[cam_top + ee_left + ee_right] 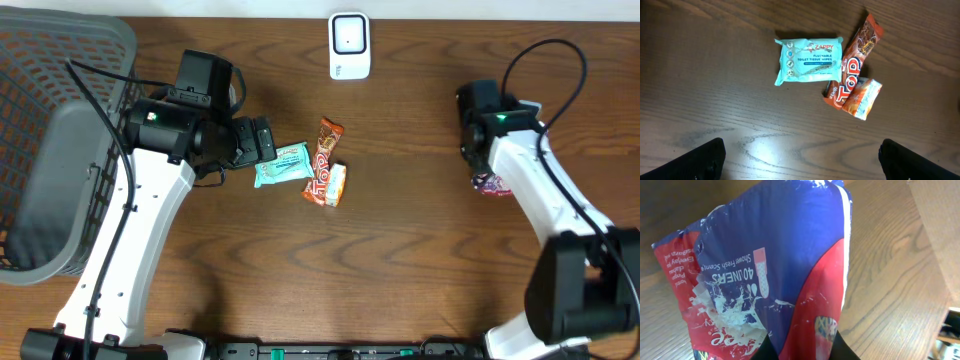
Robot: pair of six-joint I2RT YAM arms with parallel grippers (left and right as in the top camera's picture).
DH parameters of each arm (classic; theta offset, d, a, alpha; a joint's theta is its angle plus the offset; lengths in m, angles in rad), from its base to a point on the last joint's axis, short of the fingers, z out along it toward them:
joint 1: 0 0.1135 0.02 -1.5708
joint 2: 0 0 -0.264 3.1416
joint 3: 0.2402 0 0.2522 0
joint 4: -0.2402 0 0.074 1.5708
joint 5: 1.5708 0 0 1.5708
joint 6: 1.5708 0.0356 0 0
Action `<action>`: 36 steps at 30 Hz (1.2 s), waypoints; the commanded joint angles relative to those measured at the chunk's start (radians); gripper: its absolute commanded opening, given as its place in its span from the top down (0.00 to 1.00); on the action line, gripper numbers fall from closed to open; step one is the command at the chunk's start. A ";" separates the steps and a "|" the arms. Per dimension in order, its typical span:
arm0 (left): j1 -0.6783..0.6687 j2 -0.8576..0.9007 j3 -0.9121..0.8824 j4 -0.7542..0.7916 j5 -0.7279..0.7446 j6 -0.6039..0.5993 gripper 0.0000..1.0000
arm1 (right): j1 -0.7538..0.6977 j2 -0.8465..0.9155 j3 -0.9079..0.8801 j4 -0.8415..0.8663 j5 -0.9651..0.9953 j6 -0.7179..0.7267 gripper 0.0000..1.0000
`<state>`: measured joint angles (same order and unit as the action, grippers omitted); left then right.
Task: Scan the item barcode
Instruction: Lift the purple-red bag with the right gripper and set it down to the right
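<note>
a pouch [780, 255] is clamped in the right gripper [799, 350]; the left gripper [800, 162] is spread wide, empty, near wipes [809, 60]; contents of the basket [60, 40] cannot be told.

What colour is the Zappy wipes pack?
The wipes pack is light turquoise; it shows best in the left wrist view.

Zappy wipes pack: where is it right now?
In the overhead view the Zappy wipes pack lies flat on the table, left of centre, between the open left gripper and the orange Top bar.
</note>
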<state>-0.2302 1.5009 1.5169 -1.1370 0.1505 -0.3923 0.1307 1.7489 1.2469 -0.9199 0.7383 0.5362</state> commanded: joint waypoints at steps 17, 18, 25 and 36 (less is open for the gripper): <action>0.002 0.002 0.005 -0.003 -0.010 0.003 0.02 | 0.392 0.160 0.155 0.123 -0.294 -0.035 0.25; 0.002 0.002 0.005 -0.003 -0.010 0.003 0.02 | 0.375 0.160 0.214 0.095 -0.328 -0.075 0.19; 0.002 0.002 0.005 -0.003 -0.010 0.003 0.02 | 0.111 0.161 0.388 -0.098 -0.608 -0.289 0.04; 0.002 0.002 0.005 -0.003 -0.010 0.003 0.02 | -0.306 0.169 0.188 -0.082 -1.243 -0.579 0.09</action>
<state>-0.2298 1.5009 1.5169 -1.1374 0.1505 -0.3923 -0.1501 1.9129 1.4998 -1.0321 -0.3389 0.0162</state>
